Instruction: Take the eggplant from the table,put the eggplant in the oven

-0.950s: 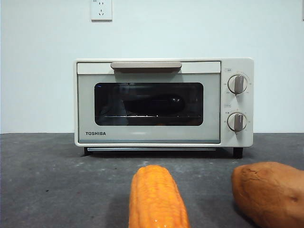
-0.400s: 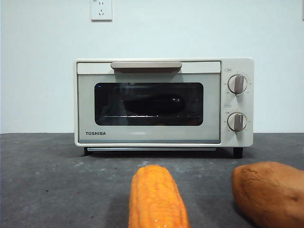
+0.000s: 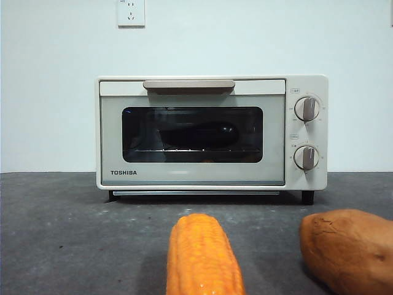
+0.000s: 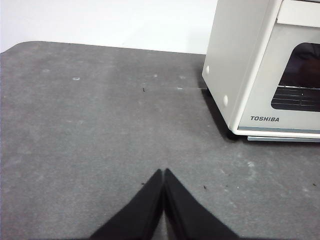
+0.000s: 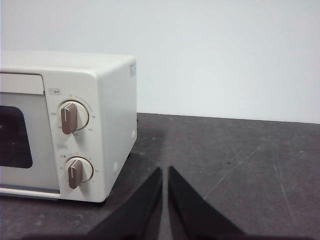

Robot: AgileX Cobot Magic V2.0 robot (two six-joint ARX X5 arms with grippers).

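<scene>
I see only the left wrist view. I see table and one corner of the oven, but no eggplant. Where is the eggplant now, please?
Observer: The eggplant lies inside the oven, on the wire rack behind the closed glass door; the front view shows it.
Operator: Is anything else on the table?
Observer: Yes. A corn cob and a sweet potato lie on the table in front of the oven, apart from each other.
Operator: Where is the right tool?
Observer: The right tool is over bare table beside the oven's knob side, its jaws nearly together with a thin gap, holding nothing.
Operator: And my left tool?
Observer: The left tool is shut and empty too.
</scene>
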